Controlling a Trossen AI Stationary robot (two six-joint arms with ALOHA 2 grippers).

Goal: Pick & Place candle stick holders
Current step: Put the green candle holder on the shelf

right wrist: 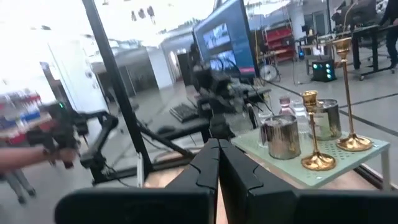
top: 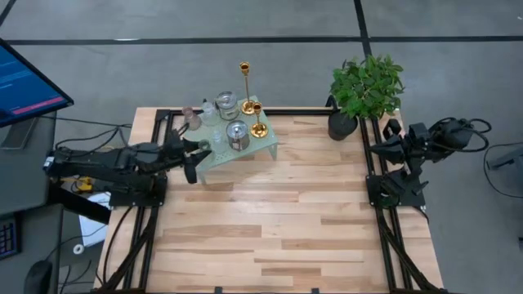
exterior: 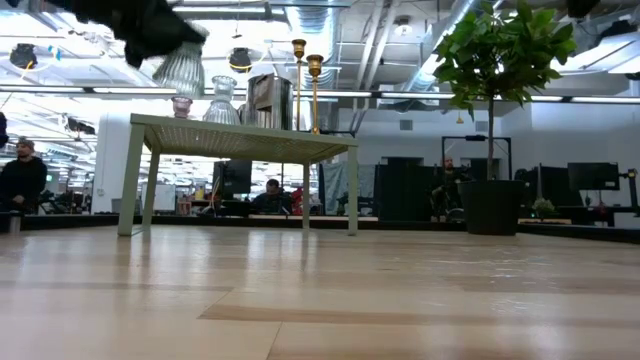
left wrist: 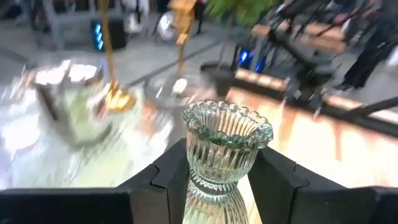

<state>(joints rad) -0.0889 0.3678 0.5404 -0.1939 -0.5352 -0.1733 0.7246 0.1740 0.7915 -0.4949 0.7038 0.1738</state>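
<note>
While our left gripper (left wrist: 217, 180) clamps a ribbed clear glass holder (left wrist: 225, 146) and hangs it off the rack's (top: 265, 149) nine-o'clock edge, the task looks barely begun. On the rack we count two gold candlesticks (top: 256, 118), two metal cups (top: 238, 135) and perhaps two more glass holders. Our right gripper (right wrist: 217, 168), at three o'clock, is closed on nothing.

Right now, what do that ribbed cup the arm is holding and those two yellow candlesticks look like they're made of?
The ribbed cup, gripped in the left end effector, looks like clear, faintly greenish pressed glass: you can see through it, and its scalloped rim glints. The tall candlestick and short candlestick look like polished brass or gold-plated metal, judging by their bright mirror-like shine; which one can't be told.
</note>
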